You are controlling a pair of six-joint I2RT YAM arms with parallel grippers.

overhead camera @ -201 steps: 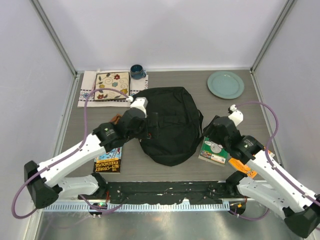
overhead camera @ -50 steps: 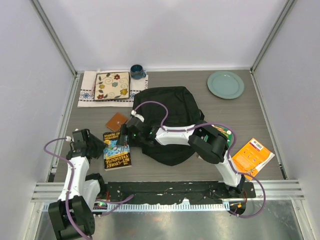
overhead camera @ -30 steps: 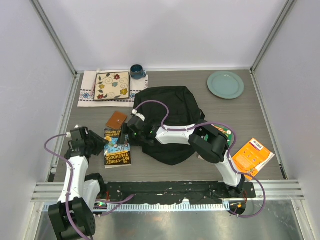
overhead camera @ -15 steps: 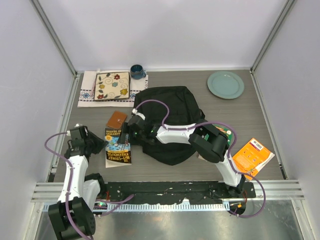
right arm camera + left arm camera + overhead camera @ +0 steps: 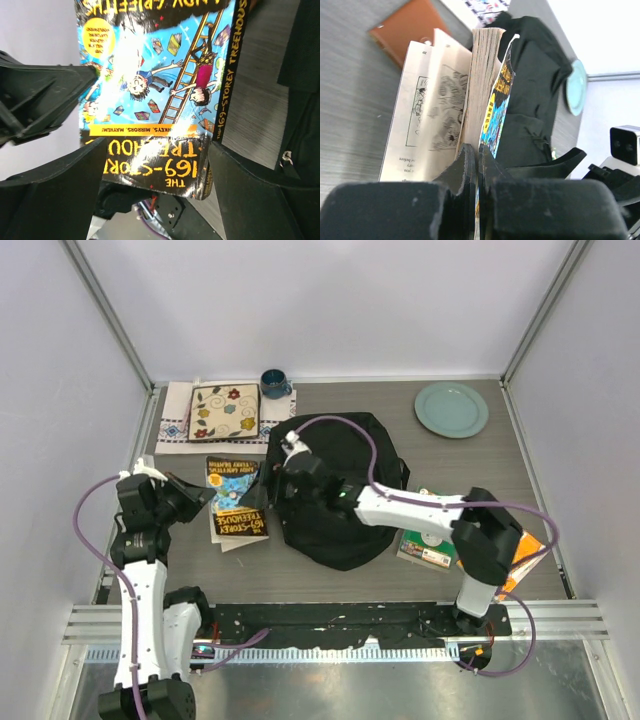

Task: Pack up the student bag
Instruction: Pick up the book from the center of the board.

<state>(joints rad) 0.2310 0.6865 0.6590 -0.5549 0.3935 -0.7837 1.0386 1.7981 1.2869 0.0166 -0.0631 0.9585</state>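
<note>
Well, one student bag (image 5: pixel 335 502) lies mid-table (image 5: pixel 340 575), with three books around it. A treehouse paperback (image 5: pixel 237 502) sits tilted and partly open just left of the bag. A green book (image 5: pixel 428 545) lies to the bag's right, and an orange book (image 5: pixel 527 543) farther right is half hidden by the right arm. The left gripper (image 5: pixel 476 152) pinches the paperback's edge with its fingers pressed together. The right gripper (image 5: pixel 157 145), whose arm crosses the bag, spreads wide on either side of the cover. Beyond the bag are one plate (image 5: pixel 451 408), one mug (image 5: pixel 275 383) and one floral tile (image 5: pixel 224 412) on a cloth (image 5: pixel 172 420). One brown wallet (image 5: pixel 402 30) lies past the paperback.
</note>
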